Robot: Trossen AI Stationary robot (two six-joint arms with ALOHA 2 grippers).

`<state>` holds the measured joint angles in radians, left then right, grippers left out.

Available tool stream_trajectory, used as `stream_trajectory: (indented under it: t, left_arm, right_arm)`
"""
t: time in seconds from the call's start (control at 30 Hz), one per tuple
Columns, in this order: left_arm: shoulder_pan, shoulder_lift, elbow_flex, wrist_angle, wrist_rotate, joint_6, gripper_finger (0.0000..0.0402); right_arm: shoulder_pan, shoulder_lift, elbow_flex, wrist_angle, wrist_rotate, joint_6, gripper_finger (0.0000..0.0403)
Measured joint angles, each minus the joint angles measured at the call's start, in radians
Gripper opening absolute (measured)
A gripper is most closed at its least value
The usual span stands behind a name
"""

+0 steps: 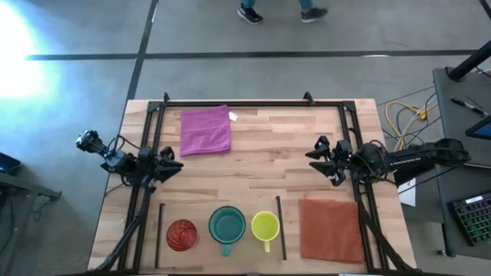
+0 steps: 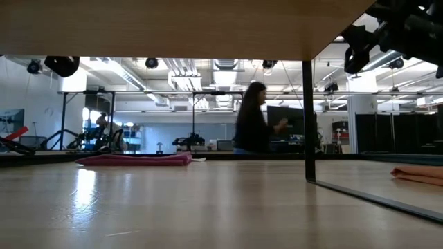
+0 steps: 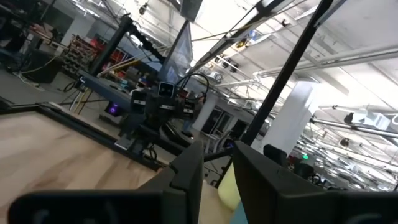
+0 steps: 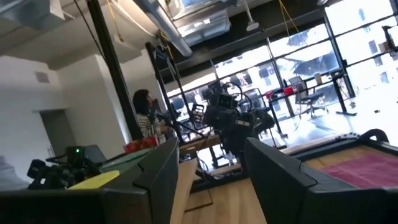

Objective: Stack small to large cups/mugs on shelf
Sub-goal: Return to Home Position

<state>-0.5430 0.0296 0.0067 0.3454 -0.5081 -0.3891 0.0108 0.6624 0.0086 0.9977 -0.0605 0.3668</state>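
Observation:
A red-orange cup (image 1: 182,234), a teal mug (image 1: 227,225) and a yellow mug (image 1: 265,225) stand in a row on the pale wood near the front edge. They sit between two thin black strips (image 1: 159,234) (image 1: 281,227) that mark off the shelf. Both mugs' handles point to the near edge. My left gripper (image 1: 167,162) is open and empty at the table's left side, above and behind the cups. Its wrist view (image 3: 214,174) shows a bit of the yellow mug (image 3: 226,184) between the fingers. My right gripper (image 1: 316,155) is open and empty at the right side, as its wrist view (image 4: 211,168) also shows.
A magenta cloth (image 1: 205,130) lies at the far left of the table. A rust-brown mat (image 1: 330,230) lies at the near right, beside the right strip. A black frame (image 1: 253,103) runs round the table's edges. A person (image 2: 253,117) stands in the room beyond.

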Motion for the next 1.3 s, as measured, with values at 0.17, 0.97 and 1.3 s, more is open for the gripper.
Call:
stream_trajectory:
  t: [0.17, 0.97, 1.3]
  left_arm:
    - [0.000, 0.000, 0.000, -0.019, -0.011, -0.044, 0.0073]
    - [0.000, -0.001, -0.002, -0.018, -0.028, -0.041, 0.0073]
    - [0.000, 0.002, -0.002, -0.109, -0.116, 0.006, 0.0073]
  right_arm:
    - [-0.076, -0.033, 0.000, -0.001, -0.037, 0.018, 0.0178]
    - [-0.358, -0.650, 0.000, -0.673, -0.179, 0.112, 0.0178]
    - [-0.359, -0.648, 0.001, -0.782, -0.163, 0.110, 0.0178]
